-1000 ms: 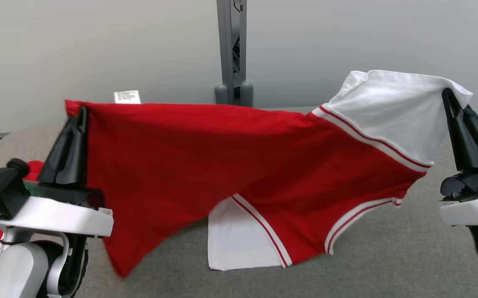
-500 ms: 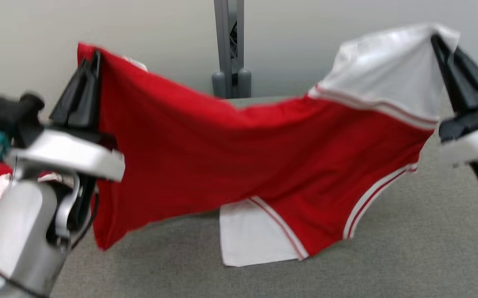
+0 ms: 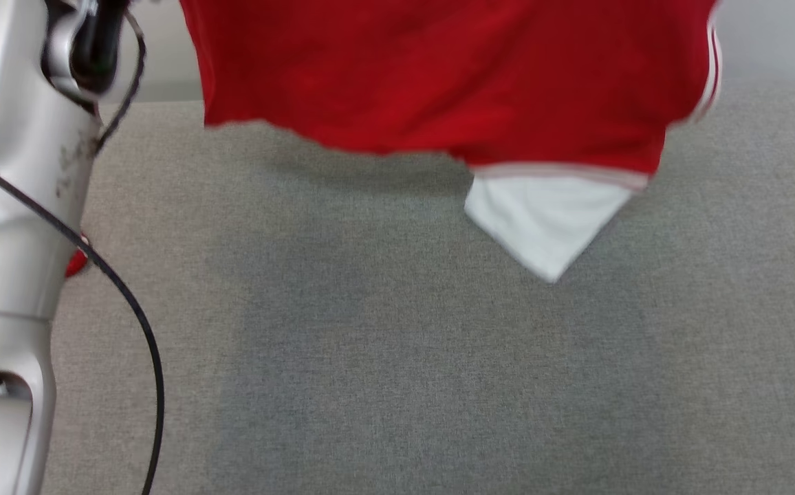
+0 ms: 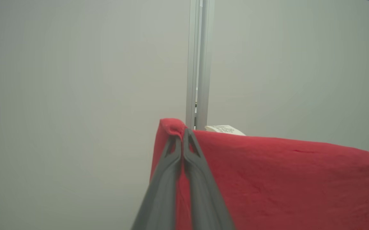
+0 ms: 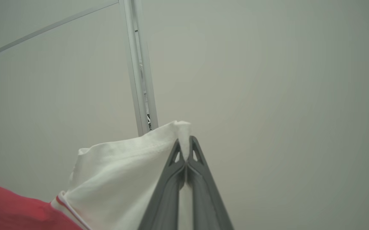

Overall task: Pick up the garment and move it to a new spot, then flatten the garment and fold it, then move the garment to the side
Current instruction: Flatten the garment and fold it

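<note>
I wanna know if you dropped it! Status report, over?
Left gripper shut on garment, red corner. Right gripper shut on white sleeve. Garment hangs above grey table; no obstacle seen.

grey fabric tbl (image 3: 397, 378), small red bit (image 3: 75, 262) at L edge

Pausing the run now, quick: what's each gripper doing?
The left gripper is shut on the garment, at a red corner.
The right gripper is shut on the garment's white part.
</note>
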Robot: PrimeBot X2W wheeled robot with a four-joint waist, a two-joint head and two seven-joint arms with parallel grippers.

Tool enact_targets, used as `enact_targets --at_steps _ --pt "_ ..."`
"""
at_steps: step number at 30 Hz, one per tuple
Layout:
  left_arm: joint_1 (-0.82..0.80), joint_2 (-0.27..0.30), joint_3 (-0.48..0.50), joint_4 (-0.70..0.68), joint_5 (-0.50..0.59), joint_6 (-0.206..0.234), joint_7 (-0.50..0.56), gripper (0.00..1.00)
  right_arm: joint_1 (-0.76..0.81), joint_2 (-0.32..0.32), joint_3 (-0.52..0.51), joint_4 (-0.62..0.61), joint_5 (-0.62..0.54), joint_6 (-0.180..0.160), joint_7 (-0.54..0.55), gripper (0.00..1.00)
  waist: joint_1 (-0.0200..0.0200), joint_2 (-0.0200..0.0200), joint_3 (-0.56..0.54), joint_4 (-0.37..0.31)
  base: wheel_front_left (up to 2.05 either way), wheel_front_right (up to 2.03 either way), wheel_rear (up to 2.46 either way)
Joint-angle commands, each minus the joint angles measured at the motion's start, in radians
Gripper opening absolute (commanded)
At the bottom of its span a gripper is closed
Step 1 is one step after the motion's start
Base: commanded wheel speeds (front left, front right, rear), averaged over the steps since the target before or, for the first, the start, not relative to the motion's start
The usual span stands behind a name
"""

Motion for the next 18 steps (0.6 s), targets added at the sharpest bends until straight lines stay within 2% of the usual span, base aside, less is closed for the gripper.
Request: enact_targets --at_steps 1,6,11,14,18 --pt "-0.059 -0.011 0.011 0.068 -0.008 -0.014 -0.028 0.0 -0.062 0.022 -0.008 0.066 0.009 0.0 -0.038 0.0 0.0 0.0 0.014 0.0 0.0 0.0 0.0" --pt "-0.194 -0.038 0.016 0.254 -0.005 -0.057 -0.097 0.0 -0.235 0.097 -0.023 0.251 -0.003 0.0 -0.123 0.0 0.0 0.0 0.046 -0.005 0.0 0.0 0.0" --pt "-0.257 -0.066 0.008 0.399 -0.015 -0.1 -0.13 0.0 -0.317 0.154 0.034 0.369 -0.006 0.0 -0.132 0.0 0.0 0.0 0.101 -0.003 0.0 0.0 0.0" --pt "-0.234 -0.087 -0.004 0.441 -0.025 -0.125 -0.143 0.0 -0.291 0.155 0.069 0.375 0.032 0.0 -0.116 0.0 0.0 0.0 0.133 0.004 0.0 0.0 0.0" --pt "-0.146 -0.107 -0.051 0.466 -0.013 -0.139 -0.168 0.0 -0.19 0.131 0.134 0.321 0.106 0.0 -0.099 0.0 0.0 0.0 0.168 0.013 0.0 0.0 0.0"
